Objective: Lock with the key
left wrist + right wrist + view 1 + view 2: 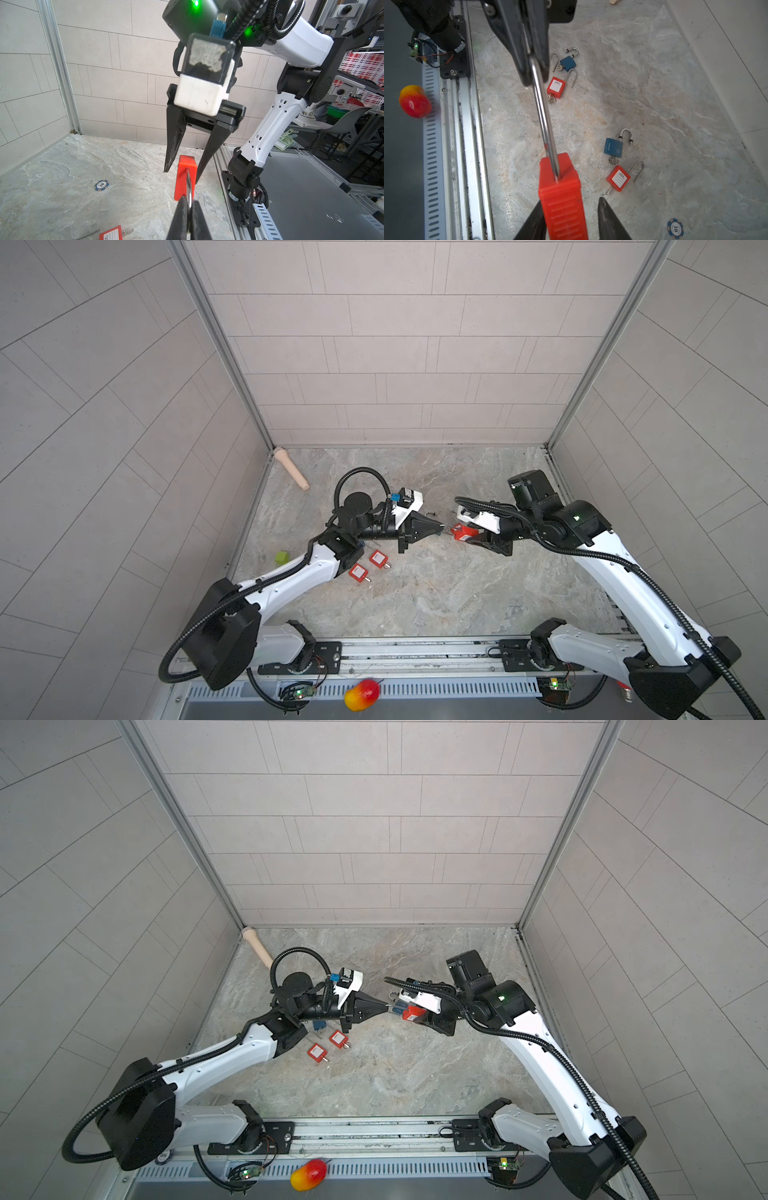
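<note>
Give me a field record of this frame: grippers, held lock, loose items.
left gripper: shut on the shackle of the held red padlock, which is off the table
right gripper: open, fingers straddling the padlock body, gap on one side
key for held lock: not visible
loose on table: three red padlocks, two blue padlocks, each apparently with a key in it
other: poker chip; wooden peg in back corner; toy fruit on front rail
</note>
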